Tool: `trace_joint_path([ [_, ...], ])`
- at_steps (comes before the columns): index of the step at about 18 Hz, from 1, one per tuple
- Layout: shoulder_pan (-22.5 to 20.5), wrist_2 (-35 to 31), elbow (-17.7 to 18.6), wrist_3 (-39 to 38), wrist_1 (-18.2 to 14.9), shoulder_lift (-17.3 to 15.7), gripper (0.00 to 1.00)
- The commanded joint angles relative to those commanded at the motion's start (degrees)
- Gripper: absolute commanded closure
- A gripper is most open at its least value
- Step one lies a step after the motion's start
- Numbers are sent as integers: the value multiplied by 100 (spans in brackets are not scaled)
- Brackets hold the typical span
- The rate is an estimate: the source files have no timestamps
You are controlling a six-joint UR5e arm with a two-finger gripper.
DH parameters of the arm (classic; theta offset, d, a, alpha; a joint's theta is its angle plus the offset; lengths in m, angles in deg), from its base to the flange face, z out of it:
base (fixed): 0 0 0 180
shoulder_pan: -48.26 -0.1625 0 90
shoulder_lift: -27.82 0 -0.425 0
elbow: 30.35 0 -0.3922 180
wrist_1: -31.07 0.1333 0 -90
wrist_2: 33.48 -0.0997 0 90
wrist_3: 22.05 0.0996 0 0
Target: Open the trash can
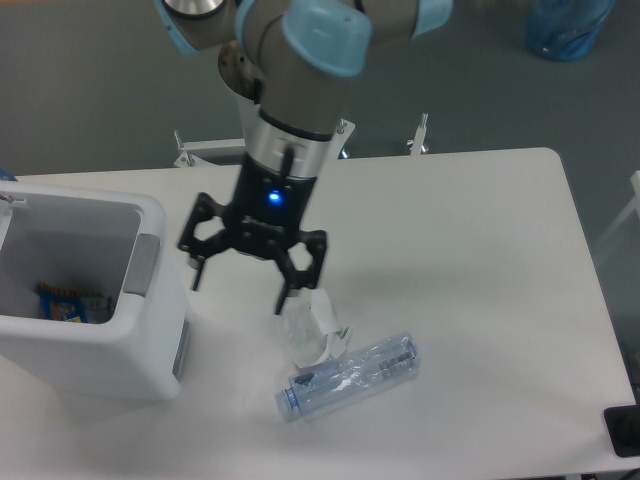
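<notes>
While no writing reads, the trash can [95, 330] stands open.

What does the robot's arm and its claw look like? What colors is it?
The arm is a thick grey tube with round light-blue caps at its joints. Its wrist ends in a black-and-silver ring with a small glowing blue light. The gripper is black, with two skinny, bent fingers built from open linked bars, a bit like a crab's claw.
</notes>
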Motion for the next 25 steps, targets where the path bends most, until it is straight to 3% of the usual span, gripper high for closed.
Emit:
trace_joint_path([
  [5, -448, -271, -123, 616, -26, 352, 0],
  [7, -667, -596, -149, 1046, -62, 405, 0],
  [10, -887, -764, -360, 1827, -193, 738, 0],
  [16, -967, -2195, -1413, 3472, -1326, 1467, 0],
  [19, -950, -2329, -1853, 3684, -1371, 1854, 0],
  [23, -967, -2566, -2170, 4220, -1389, 2171, 0],
  [25, -994, -2601, -2555, 4413, -1721, 2373, 0],
])
